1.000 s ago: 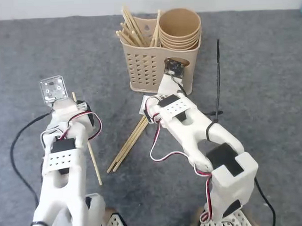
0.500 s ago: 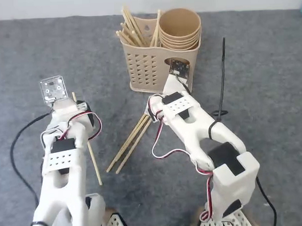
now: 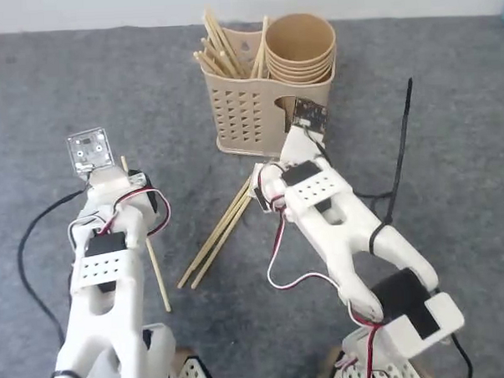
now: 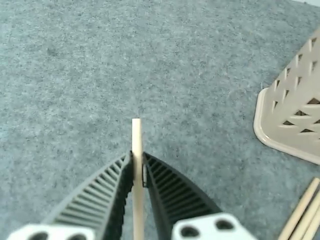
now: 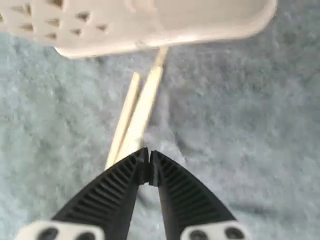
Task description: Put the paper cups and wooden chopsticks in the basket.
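Observation:
The beige basket (image 3: pixel 247 114) stands at the back and holds several wooden chopsticks (image 3: pixel 221 52) and a stack of paper cups (image 3: pixel 300 44). My left gripper (image 4: pixel 136 156) is shut on one chopstick (image 4: pixel 136 137), which is held up off the carpet beside the left arm (image 3: pixel 146 244). A few loose chopsticks (image 3: pixel 220 232) lie on the carpet in front of the basket. My right gripper (image 5: pixel 148 154) is shut just above their ends (image 5: pixel 137 107), close to the basket's base (image 5: pixel 150 25). I see nothing between its fingers.
Grey carpet covers the table. A black cable tie (image 3: pixel 400 141) sticks up to the right of the right arm (image 3: pixel 337 219). The basket's corner (image 4: pixel 295 120) lies off to one side of the left gripper.
The right arm has shifted slightly to the right. The far ends of the loose chopsticks have shifted slightly right. The left arm has stayed still.

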Robot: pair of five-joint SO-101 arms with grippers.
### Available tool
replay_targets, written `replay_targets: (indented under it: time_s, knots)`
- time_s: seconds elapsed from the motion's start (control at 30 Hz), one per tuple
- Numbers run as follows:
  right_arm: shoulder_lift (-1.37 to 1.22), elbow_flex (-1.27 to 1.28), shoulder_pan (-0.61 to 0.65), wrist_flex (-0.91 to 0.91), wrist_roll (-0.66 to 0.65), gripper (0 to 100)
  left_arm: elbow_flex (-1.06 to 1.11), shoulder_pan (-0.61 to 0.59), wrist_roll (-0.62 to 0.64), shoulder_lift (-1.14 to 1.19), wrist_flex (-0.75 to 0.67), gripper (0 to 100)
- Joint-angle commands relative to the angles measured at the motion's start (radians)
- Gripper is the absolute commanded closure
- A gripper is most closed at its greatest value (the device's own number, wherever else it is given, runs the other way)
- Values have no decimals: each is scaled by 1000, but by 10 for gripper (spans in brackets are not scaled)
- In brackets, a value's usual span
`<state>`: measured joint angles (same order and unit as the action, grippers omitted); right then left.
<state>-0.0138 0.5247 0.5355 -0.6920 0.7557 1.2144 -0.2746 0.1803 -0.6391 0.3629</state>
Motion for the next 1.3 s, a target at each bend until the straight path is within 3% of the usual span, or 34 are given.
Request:
replay_targets:
  time_s: [0.0,0.2,0.37,0.53,0.93,1.27]
  knots:
    - [-53,-26,-5,136,-15,894,-8,-8,-6,-34,-35,988]
    - [-263,-207,-27,134,-14,861,-8,-8,-6,-34,-35,988]
    - [-343,-336,-51,12,-12,863,-8,-8,-6,-34,-35,988]
    - [-354,-350,-56,-16,-12,998,-8,-8,-6,-34,-35,988]
    - [-153,-336,-50,-328,-12,991,-7,-8,-6,-34,-37,988]
    - [188,-334,-56,-495,-52,991,2,-8,-6,-34,-80,988]
